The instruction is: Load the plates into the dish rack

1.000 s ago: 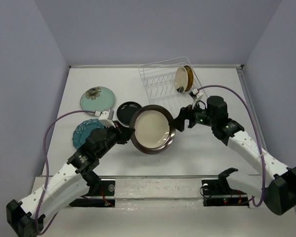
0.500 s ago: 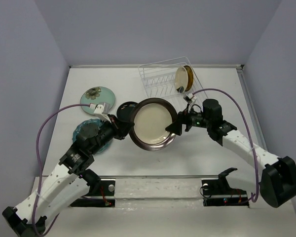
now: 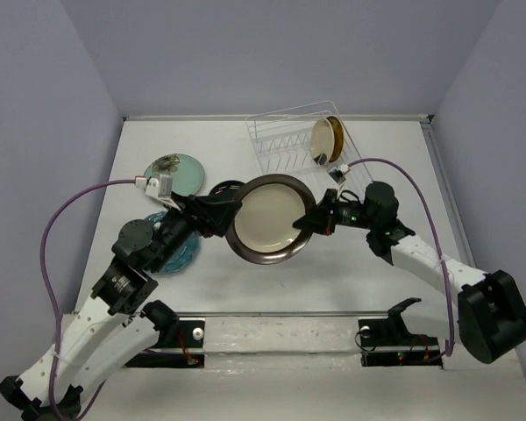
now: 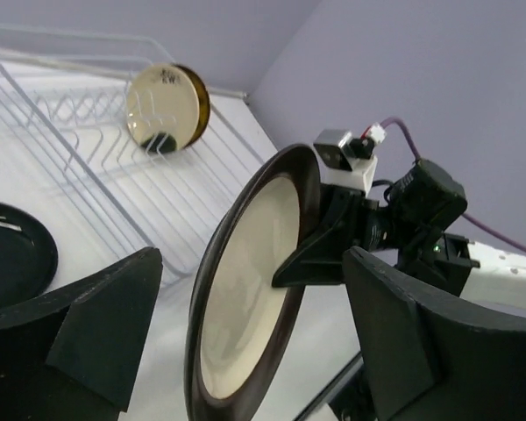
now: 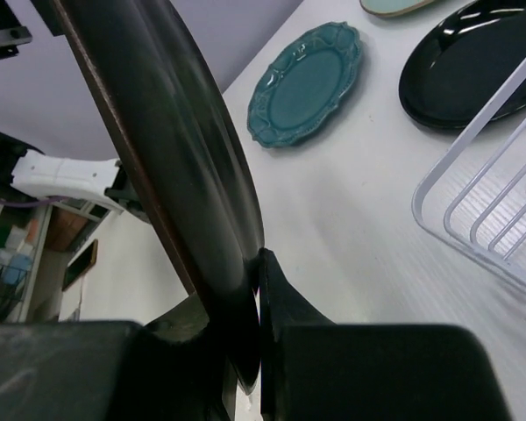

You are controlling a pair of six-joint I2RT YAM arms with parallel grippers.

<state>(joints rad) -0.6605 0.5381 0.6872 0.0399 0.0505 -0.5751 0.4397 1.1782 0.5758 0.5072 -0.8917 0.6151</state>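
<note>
Robot lab cell: plain lilac walls [image 3: 44,105], white table [image 3: 202,136].

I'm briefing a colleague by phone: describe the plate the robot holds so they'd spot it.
Find the wire rack at the back. Just in front, the right end effector grips a tilted plate by its rim. It is the biggest: cream inside, dark rim.

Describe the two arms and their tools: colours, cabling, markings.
Both the left arm and right arm have white link shells and black joints. The left tool and right tool are black with wedge-shaped fingers. A purple cable loops to each wrist, by a small white module. A green light glows on the right wrist.
</note>
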